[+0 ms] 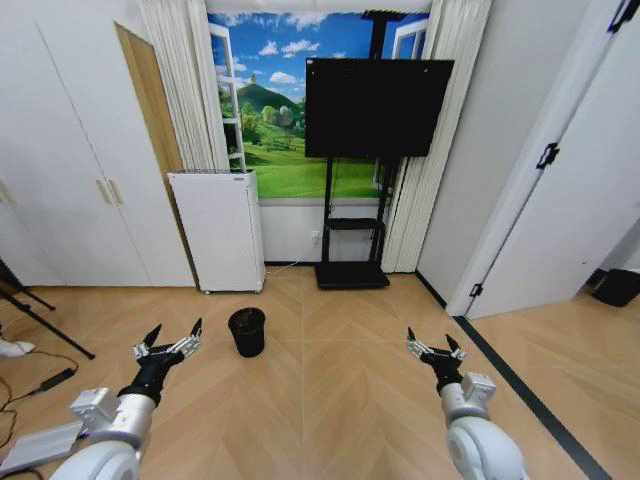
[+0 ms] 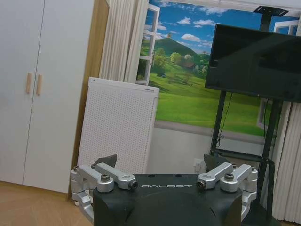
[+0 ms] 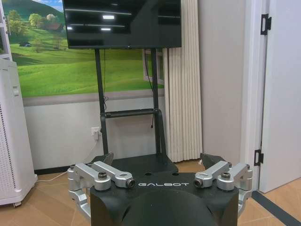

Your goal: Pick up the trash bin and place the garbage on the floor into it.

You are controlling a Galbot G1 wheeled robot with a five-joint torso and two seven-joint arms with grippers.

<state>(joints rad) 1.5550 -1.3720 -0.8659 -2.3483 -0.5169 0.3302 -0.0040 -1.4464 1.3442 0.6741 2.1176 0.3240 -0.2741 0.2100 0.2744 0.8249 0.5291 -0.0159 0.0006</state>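
Observation:
The trash bin [image 1: 247, 331], small, black and round, stands upright on the wooden floor in the head view, in front of the white air purifier. My left gripper [image 1: 175, 334] hovers open just left of the bin, a short gap away, holding nothing. Farther right, my right gripper [image 1: 432, 343] is open and empty above bare floor. Each wrist view shows its own gripper's spread fingers [image 2: 106, 162] [image 3: 214, 160]. The garbage is out of view.
A white air purifier [image 1: 219, 230] stands against the back wall, with a TV on a black stand [image 1: 372, 108] to its right. White wardrobe doors [image 1: 70, 180] line the left. A white door [image 1: 575, 200] is at the right, a dark squarish bin [image 1: 616, 287] past it. Cables and tripod legs [image 1: 35, 320] lie at far left.

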